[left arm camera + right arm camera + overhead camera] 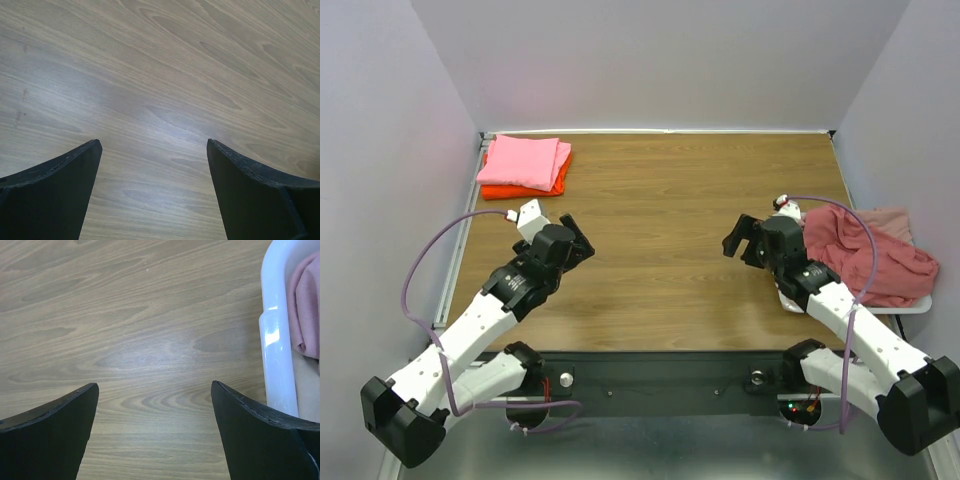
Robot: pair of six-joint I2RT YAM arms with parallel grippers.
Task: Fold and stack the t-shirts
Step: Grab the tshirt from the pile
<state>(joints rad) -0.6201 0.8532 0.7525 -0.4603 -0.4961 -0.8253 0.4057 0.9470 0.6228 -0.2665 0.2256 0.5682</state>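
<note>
Pink t-shirt (525,162) folded atop orange t-shirt (520,190) far left, long axis left-right; left gripper (577,240), right gripper (738,238) wide, empty.

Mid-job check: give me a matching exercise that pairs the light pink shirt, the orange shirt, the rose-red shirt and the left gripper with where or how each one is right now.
Column one
1. light pink t-shirt
2. orange t-shirt
3. rose-red t-shirt
4. left gripper

Column two
A. crumpled in the white basket at the right edge
B. open above the bare table
C. folded, on top of the far-left stack
D. folded, at the bottom of that stack

Pairs: 1-C, 2-D, 3-A, 4-B
</note>
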